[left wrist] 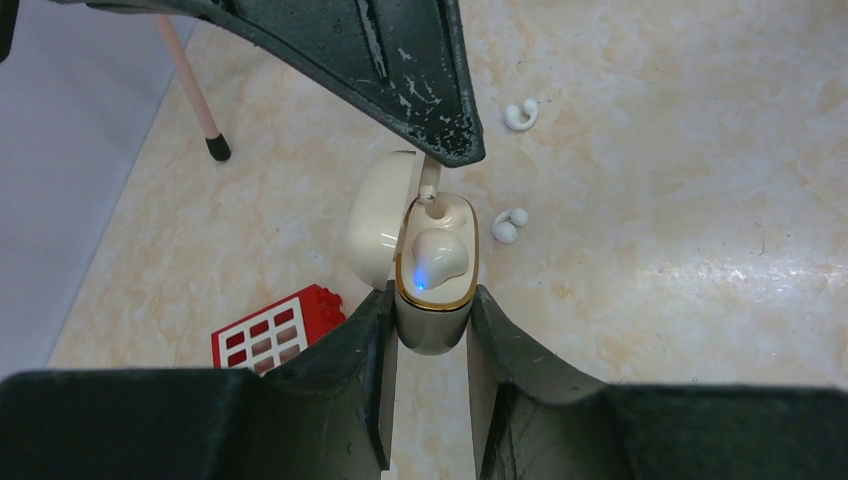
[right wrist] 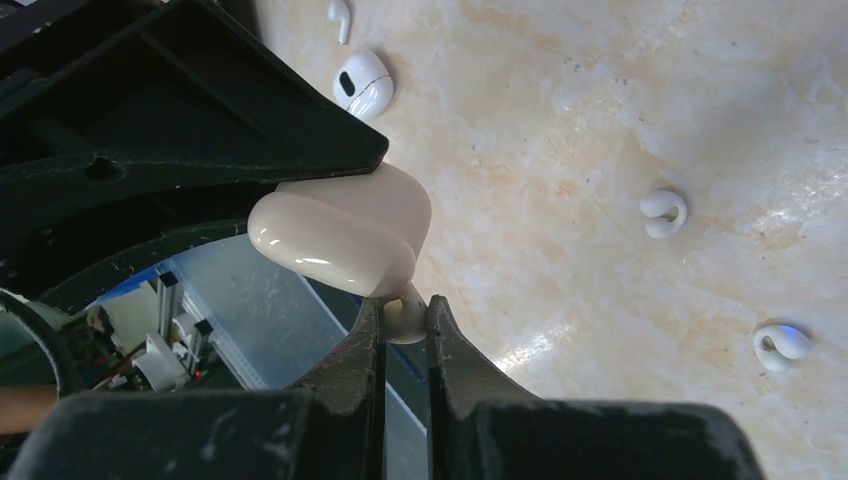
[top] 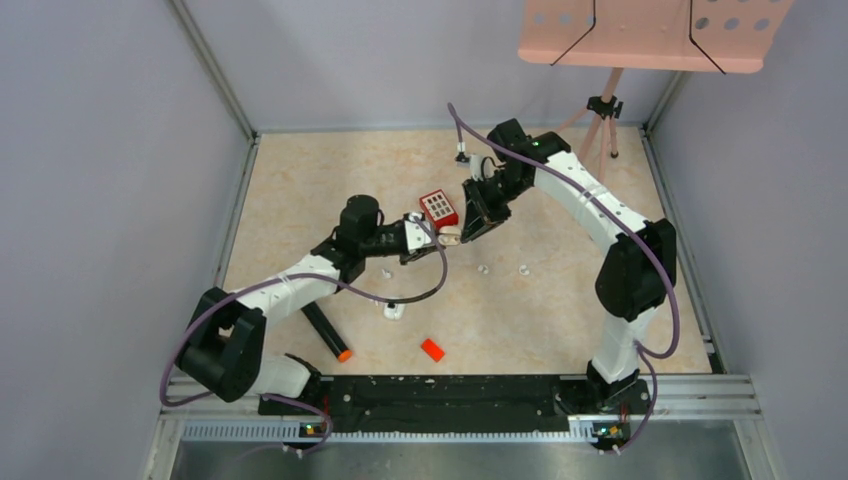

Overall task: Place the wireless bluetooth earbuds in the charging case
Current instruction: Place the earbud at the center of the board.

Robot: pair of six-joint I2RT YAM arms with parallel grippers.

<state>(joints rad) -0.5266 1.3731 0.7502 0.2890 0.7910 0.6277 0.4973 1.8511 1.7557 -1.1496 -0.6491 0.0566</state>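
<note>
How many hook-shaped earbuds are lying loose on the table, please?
2. One earbud lies right of the case in the left gripper, another earbud farther right; more may be hidden.

Right claw (right wrist: 405, 306) pinches charging case's lid.

Left arm (top: 300, 282): base at 7 o'clock of top view, stretched toward 2 o'clock, well above table.
Left gripper (left wrist: 432, 300): fingers clamped on either side of charging case (left wrist: 432, 338).
Right arm (top: 585, 195): base at 5 o'clock, forearm running toward 11 o'clock, wrist folded back toward 7 o'clock.
Right gripper (right wrist: 403, 318): fingers pinched on case's lid, tips just beside left gripper's.
</note>
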